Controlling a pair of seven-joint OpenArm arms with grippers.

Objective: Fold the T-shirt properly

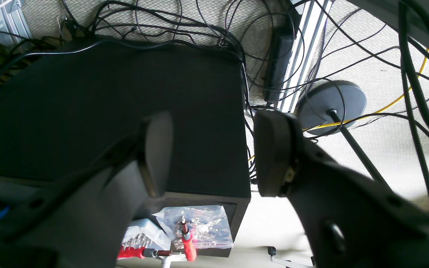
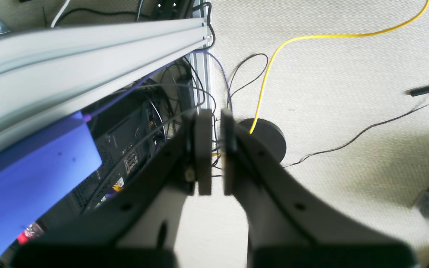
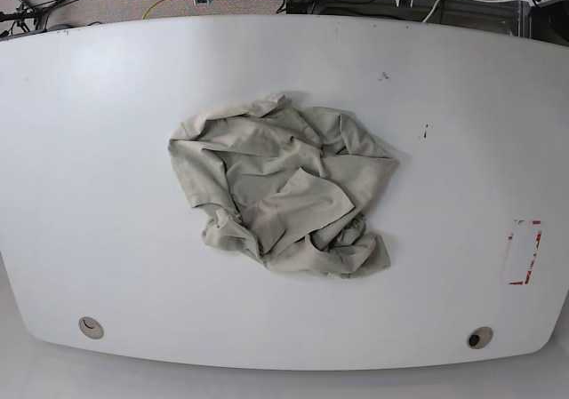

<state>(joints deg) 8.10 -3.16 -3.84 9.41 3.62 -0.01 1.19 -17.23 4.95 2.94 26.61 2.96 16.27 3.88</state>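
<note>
A crumpled T-shirt lies bunched at the middle of the white bench, well clear of every edge, no fold yet begun. Both arms just show at the top edge of the base view. The left claw hangs spread and empty over a black box and floor cables; the right claw, pressed nearly together, grips nothing. Which arm is nearer cannot be judged.

Plain pale khaki-beige T-shirt, no pattern, on a white surface with a small red-and-white marking. Dark grey left pincer over a black box; yellow cable across cream ribbed carpet; red screwdriver.
</note>
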